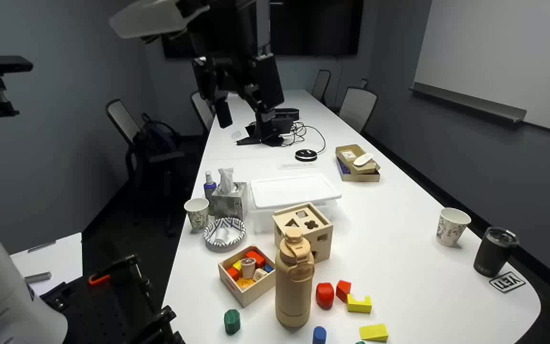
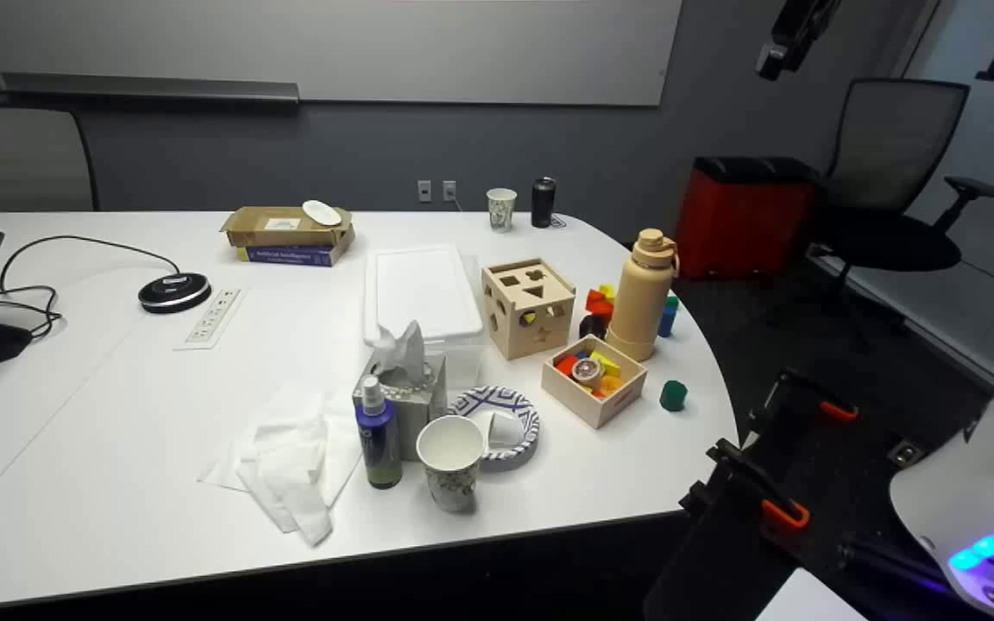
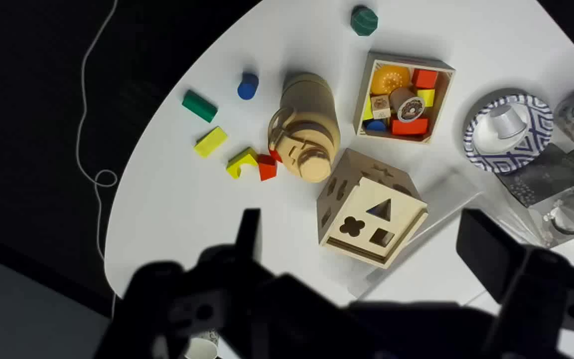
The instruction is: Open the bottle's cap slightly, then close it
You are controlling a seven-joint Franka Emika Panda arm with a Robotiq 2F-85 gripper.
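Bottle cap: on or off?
On: in both exterior views and the wrist view, the cap sits atop the upright bottle. Whether it's fully tightened, cannot tell.

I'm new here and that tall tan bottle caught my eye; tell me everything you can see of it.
The bottle is a smooth, plain cylinder, perhaps coated metal, with a line ringing its base. A matching cap sits on top, apparently closed, with a carrying loop at its side. It stands upright on the white table, near the wooden shape box, touching nothing else.
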